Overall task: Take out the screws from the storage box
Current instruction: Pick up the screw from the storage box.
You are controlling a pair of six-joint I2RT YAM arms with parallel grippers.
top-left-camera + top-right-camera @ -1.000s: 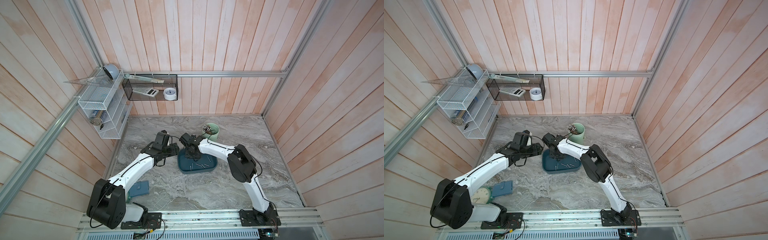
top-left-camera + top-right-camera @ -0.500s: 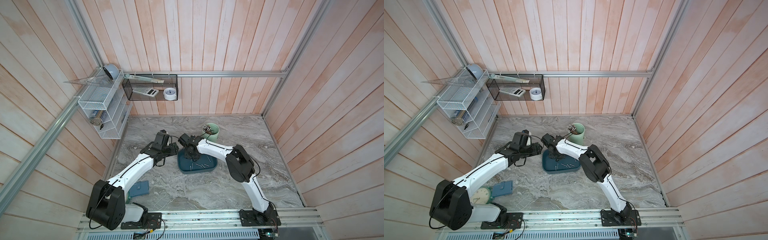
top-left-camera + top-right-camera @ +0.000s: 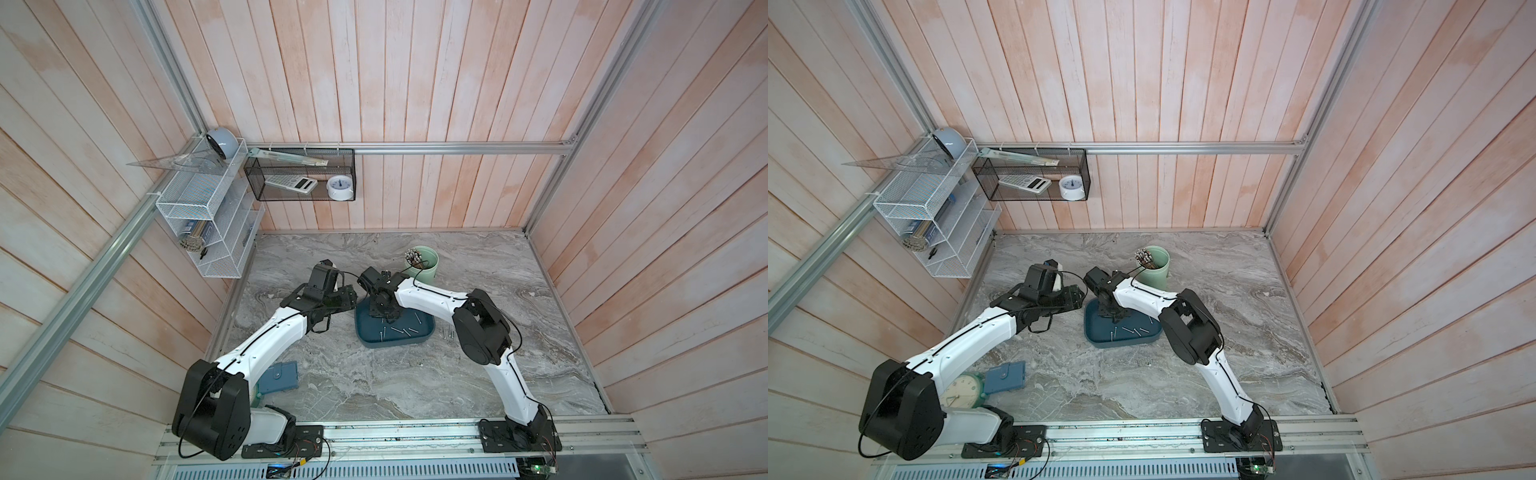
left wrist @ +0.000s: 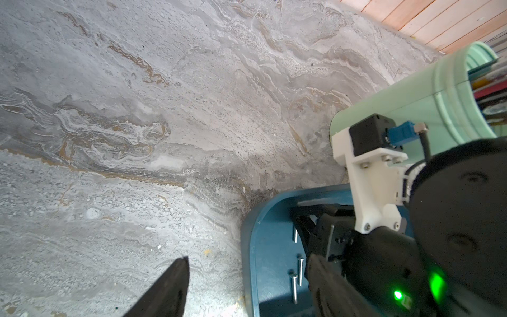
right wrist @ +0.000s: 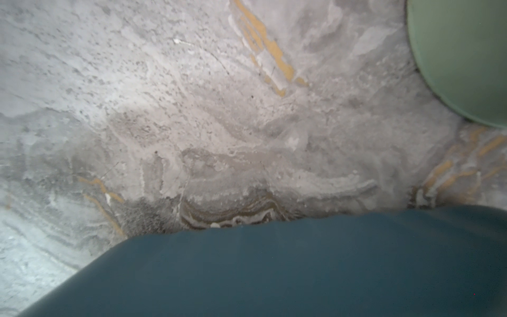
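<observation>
The storage box point(image 3: 395, 343) point(image 3: 1121, 344) is a shallow teal tray on the marble top. Several silver screws point(image 3: 397, 330) point(image 3: 1133, 331) lie loose in it. Three more screws point(image 3: 446, 332) lie on the table just right of it. My right gripper point(image 3: 388, 320) point(image 3: 1116, 320) points down into the tray's far left part and is shut. Whether a screw sits between its fingers is hidden. My left gripper point(image 3: 353, 301) point(image 4: 248, 259) is open and straddles the tray's left rim point(image 4: 247, 247) without touching it. Three screws point(image 4: 300, 270) lie beside its inner finger. The right wrist view shows mostly the marble top beyond the tray wall point(image 5: 274, 260).
A pale green cup point(image 3: 424, 262) point(image 4: 425, 104) point(image 5: 461, 55) with brownish sticks stands just behind the tray, close to the right arm. A blue-grey case point(image 3: 278, 376) and a green clock point(image 3: 961, 390) lie near the left arm's base. Wire shelves point(image 3: 216, 216) hang on the left wall.
My right gripper has closed inside the tray. The left arm and the tray have not moved.
</observation>
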